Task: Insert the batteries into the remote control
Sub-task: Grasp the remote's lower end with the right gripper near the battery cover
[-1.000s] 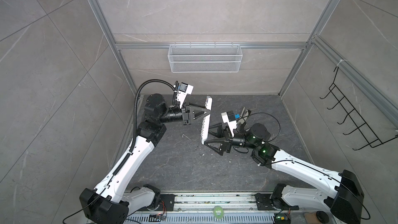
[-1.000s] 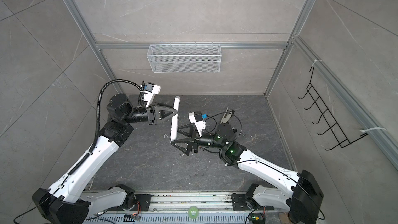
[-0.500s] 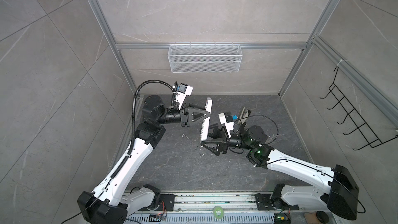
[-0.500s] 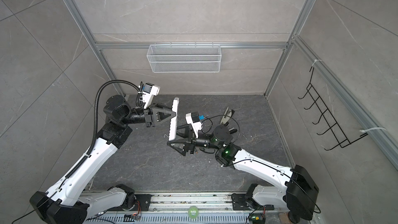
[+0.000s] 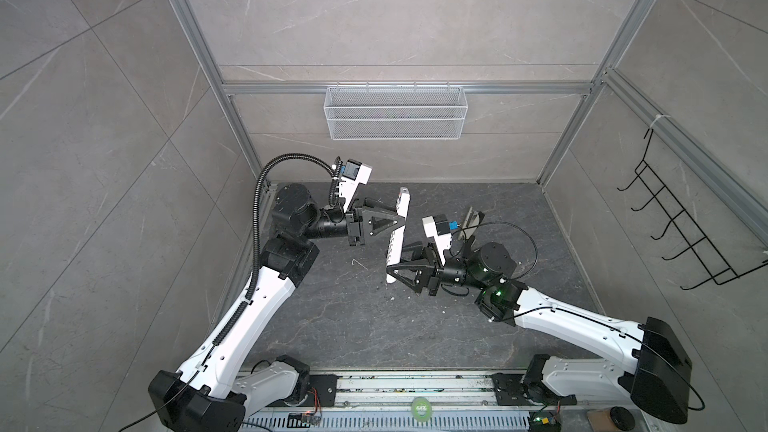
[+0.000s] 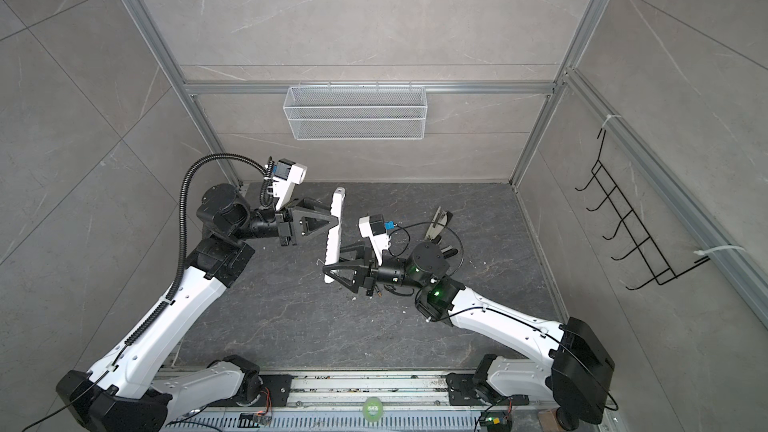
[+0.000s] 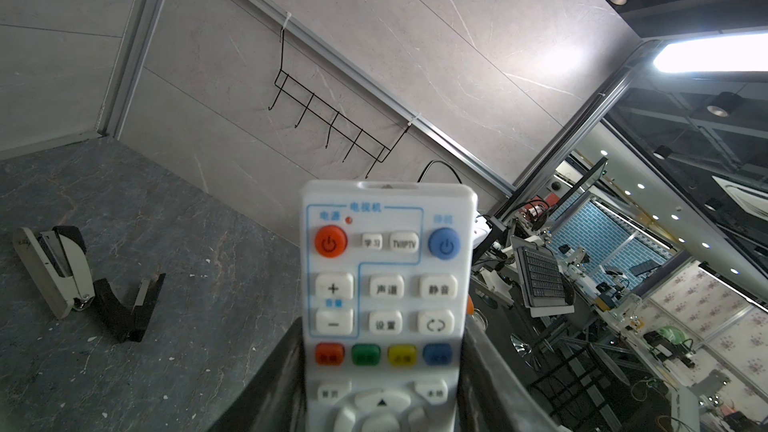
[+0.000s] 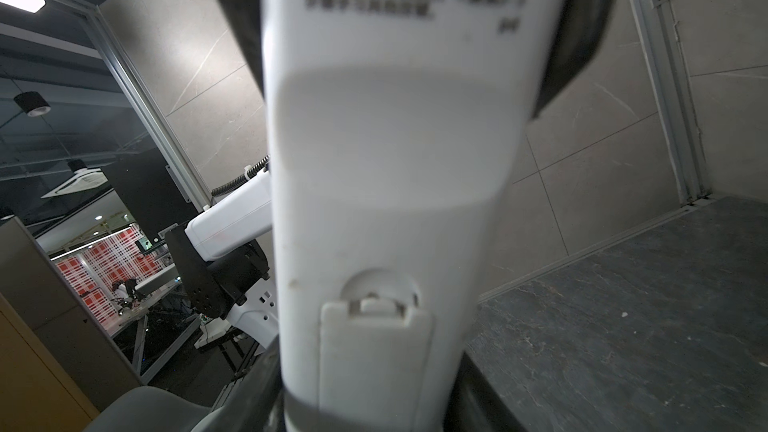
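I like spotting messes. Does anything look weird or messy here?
Yes. A stapler lies splayed open on the table, and little white specks are scattered over its dark surface. The remote control looks fine.

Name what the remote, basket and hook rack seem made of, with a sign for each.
The remote: likely hard white plastic, smooth, with moulded seams; its buttons look rubbery.
The basket: white-coated wire mesh, see-through grid.
The rack: thin black wire, probably coated metal, bent into hooks.
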{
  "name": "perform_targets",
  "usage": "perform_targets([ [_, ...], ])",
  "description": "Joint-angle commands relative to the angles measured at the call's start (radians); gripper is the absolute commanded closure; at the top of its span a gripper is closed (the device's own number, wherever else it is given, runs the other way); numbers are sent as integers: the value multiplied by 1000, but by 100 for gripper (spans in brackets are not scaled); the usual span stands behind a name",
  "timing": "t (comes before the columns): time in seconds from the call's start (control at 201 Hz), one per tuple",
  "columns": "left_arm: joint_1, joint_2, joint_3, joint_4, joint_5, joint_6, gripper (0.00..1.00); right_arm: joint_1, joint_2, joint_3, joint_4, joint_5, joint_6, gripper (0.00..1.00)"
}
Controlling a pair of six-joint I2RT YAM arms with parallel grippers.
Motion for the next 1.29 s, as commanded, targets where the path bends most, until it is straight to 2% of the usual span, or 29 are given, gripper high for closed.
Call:
perform_targets([
  [0.0, -3, -19, 5, 41, -5, -33, 100, 5, -2, 24, 26, 1, -29, 61],
  [0.11, -4, -18, 4, 27, -30, -21, 100, 6, -17, 24, -1, 11, -49, 70],
  [0.164, -4, -19, 9, -18, -61, 9, 82, 6, -27, 25, -25, 18, -64, 75],
  [0.234, -4, -20, 24, -107, -107, 67, 55, 6, -44, 30, -73, 34, -89, 79],
  [0.289, -4, -21, 37, -170, -138, 109, 40, 6, -60, 34, -127, 59, -114, 82],
  [0.373, -4, -25, 45, -234, -184, 150, 26, 6, -82, 50, -246, 127, -161, 86],
  [0.473, -4, -39, 59, -320, -251, 211, 19, 5, -97, 82, -396, 213, -214, 90],
  [0.617, -4, -61, 73, -438, -369, 291, 17, 5, -95, 134, -616, 387, -245, 92],
  [0.727, -5, -74, 54, -451, -433, 310, 19, 5, -80, 146, -718, 525, -231, 92],
  [1.1, -50, -49, -31, -348, -545, 278, 25, 12, -15, 172, -785, 618, -199, 95],
  [1.29, -112, -7, -22, -334, -642, 293, 35, 24, 15, 187, -792, 641, -193, 96],
])
